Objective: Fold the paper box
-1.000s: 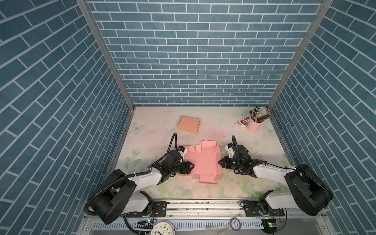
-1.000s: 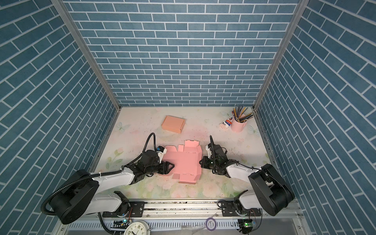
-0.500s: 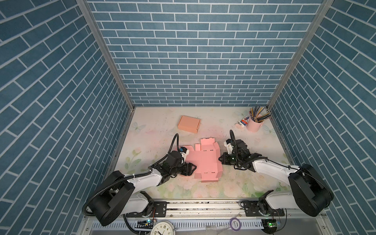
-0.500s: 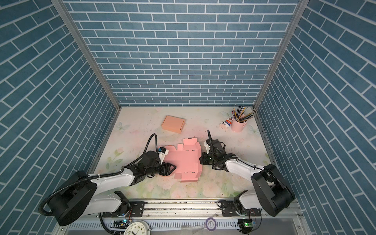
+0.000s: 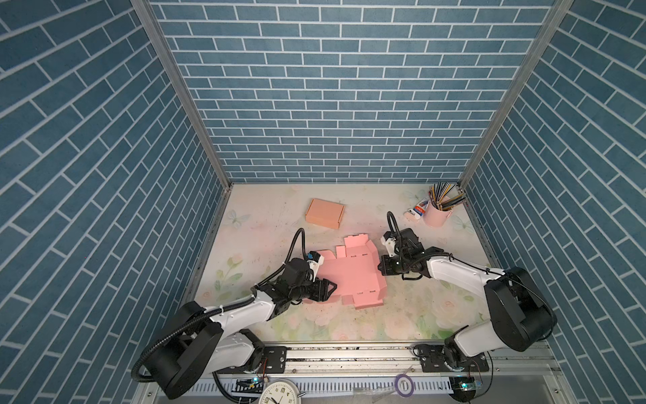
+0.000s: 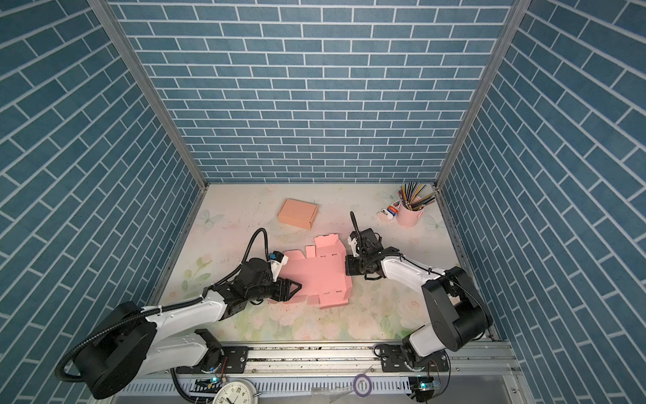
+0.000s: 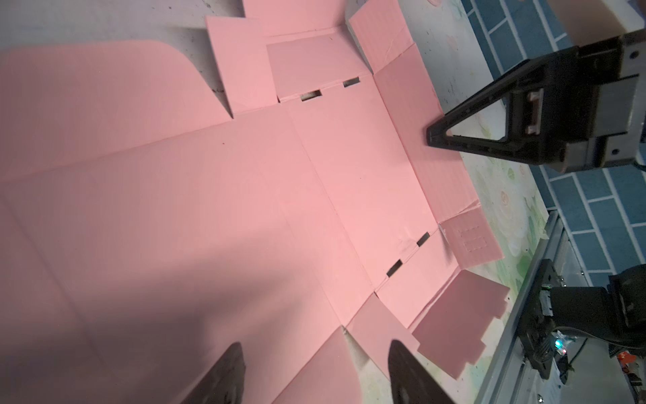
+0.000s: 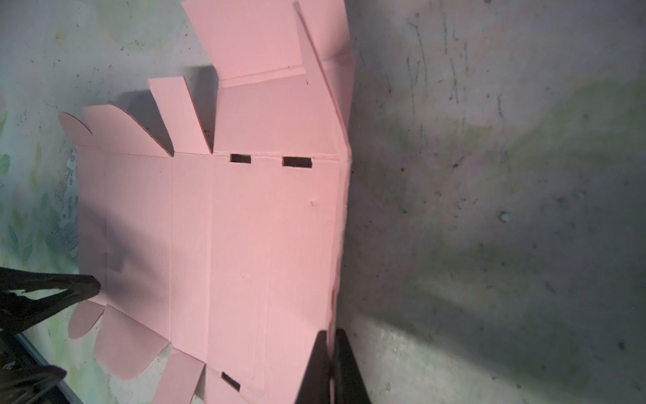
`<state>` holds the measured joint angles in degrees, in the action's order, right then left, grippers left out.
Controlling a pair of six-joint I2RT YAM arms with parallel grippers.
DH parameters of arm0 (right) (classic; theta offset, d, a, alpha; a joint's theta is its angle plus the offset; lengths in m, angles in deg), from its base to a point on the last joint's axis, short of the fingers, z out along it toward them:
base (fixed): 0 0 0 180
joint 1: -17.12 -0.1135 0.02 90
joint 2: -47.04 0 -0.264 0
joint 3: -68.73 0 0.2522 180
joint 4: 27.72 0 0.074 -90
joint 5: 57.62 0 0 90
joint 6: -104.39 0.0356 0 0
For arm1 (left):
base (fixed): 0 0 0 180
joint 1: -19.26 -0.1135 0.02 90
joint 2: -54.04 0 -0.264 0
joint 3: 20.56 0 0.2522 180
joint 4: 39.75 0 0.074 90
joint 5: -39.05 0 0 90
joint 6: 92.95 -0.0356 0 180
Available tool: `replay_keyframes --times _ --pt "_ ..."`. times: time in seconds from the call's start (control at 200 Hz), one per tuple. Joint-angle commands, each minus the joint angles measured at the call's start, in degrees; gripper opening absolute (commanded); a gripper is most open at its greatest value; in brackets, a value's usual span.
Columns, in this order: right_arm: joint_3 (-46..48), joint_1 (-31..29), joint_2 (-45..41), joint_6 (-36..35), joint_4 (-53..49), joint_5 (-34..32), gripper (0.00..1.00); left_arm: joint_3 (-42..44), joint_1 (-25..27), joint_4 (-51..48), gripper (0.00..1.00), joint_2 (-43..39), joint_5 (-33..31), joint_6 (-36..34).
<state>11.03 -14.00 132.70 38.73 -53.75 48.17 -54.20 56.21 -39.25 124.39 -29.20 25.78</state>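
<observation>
Since the paper box (image 5: 349, 276) is a thin pink card blank lying flat mid-table between my two arms, I judge it light, springy at its creases and quick to slide on the floral table (image 5: 349, 325). I would take it by an outer flap, never the middle panel.

In both top views the left gripper (image 5: 330, 292) hangs at the blank's near-left corner with its jaws spread. The right gripper (image 5: 378, 268) sits at the right edge. Whether that one pinches anything is too small to tell from up there.

From the left wrist, my left gripper (image 7: 316, 346) stands spread above the card and holds nothing. Shadow covers the nearest panel, and part of the blank runs out of frame. Across the card, the right gripper's tip touches the side flap (image 7: 440, 175).

From the right wrist, the right gripper (image 8: 330, 335) is pressed together on that raised flap's edge, as far as I can make out. The contact is dark and cut off by the frame. I reckon a hard tug there could tear the card.
</observation>
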Motion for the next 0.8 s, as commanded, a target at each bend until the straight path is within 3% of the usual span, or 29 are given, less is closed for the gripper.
replay_keyframes --times 0.0,0.235,0.36,0.57,0.795 --pt "0.28 0.45 0.22 -2.32 1.68 1.09 0.12 -0.25 -2.30 0.57 0.66 2.40 0.98 -2.09" --pt "3.16 0.53 -0.45 1.56 7.10 2.96 0.22 -0.61 -2.58 2.62 0.66 6.29 0.50 -2.01" --pt "6.18 0.79 -1.22 4.63 10.74 4.15 0.22 0.10 -2.60 4.05 0.66 7.09 1.15 -1.51" --pt "10.02 1.14 -4.39 8.48 14.11 2.97 0.12 1.17 -2.55 4.90 0.66 6.82 1.13 -1.05" --pt "10.11 0.99 -7.51 7.89 11.75 1.65 0.02 1.00 -2.47 3.51 0.66 4.33 1.27 -0.87"
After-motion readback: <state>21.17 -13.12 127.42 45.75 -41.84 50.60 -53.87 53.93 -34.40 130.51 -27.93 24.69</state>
